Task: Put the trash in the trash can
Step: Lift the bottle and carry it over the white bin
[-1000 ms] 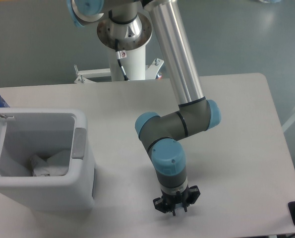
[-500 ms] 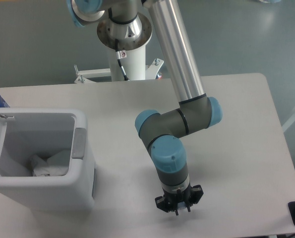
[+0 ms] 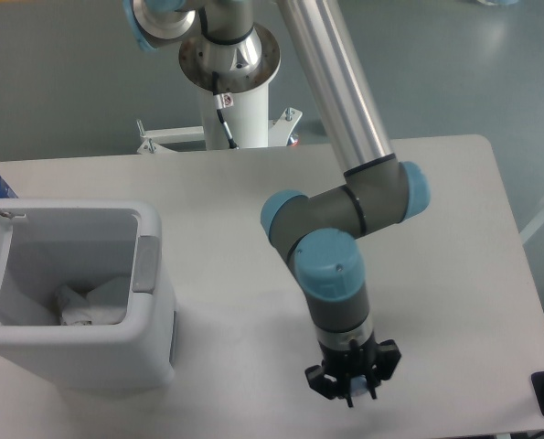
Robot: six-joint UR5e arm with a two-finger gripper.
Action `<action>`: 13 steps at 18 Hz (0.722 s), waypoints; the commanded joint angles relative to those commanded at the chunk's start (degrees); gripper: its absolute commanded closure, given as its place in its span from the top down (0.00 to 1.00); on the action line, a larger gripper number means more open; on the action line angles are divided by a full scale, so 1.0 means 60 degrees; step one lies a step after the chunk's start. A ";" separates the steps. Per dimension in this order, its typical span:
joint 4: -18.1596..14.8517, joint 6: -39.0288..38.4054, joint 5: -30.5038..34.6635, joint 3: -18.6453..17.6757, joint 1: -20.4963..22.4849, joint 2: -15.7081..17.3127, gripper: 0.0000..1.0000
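The gripper (image 3: 352, 382) is hanging low near the table's front edge with a piece of trash in it, how wide I cannot tell, while other trash (image 3: 90, 304) is lying inside the trash can (image 3: 116, 352), at 9 o'clock.

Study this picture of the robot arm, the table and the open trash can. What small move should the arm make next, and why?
Probably a small further lift of the gripper, then a move to the trash can. White crumpled trash already lies inside the open trash can, no loose trash shows on the table, and the gripper, near the front edge, seems to carry another piece of trash.
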 joint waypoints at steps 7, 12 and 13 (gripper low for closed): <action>0.0059 -0.0894 -0.0557 0.0910 0.0117 0.1023 0.17; 0.0059 -0.1159 -0.1334 0.1145 0.0059 0.2283 0.17; 0.0059 -0.1246 -0.1350 0.1145 0.0030 0.2445 0.17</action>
